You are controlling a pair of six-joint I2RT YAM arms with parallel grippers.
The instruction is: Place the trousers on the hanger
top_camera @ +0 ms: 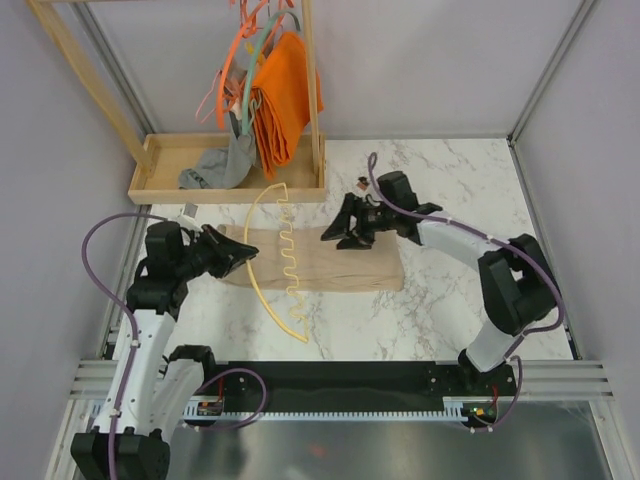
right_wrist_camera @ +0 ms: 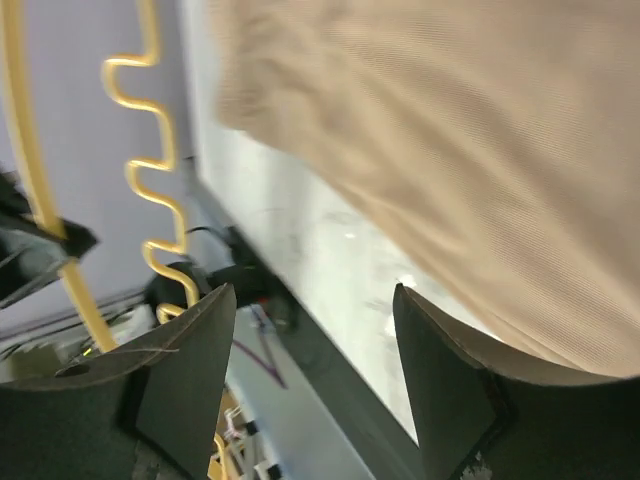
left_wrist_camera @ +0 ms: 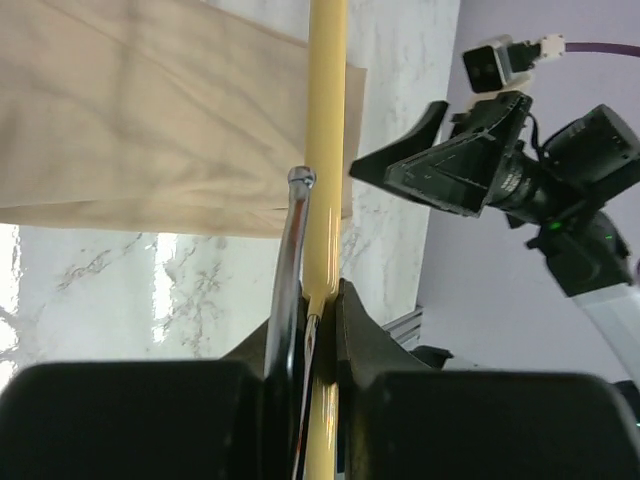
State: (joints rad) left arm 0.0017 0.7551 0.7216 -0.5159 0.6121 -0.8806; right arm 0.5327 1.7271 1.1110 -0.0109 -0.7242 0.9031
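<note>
Clamping: left gripper (top_camera: 235, 255) is pinching the hanger (top_camera: 288, 262) at its arch.
Free arm: right gripper (top_camera: 338, 232) is hovering, jaws apart, at the far edge of the cloth; it is the nearer arm.
Fabric: trousers (top_camera: 350, 270) are lying flat under the hanger, long axis left-right.

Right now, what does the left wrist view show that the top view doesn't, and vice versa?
Only the left wrist: the left gripper pinching the yellow bar of the hanger, its metal hook alongside. Only the top: the wooden rack with the orange cloth and the grey garment. Both: the trousers flat on the table, the right gripper near them.
</note>
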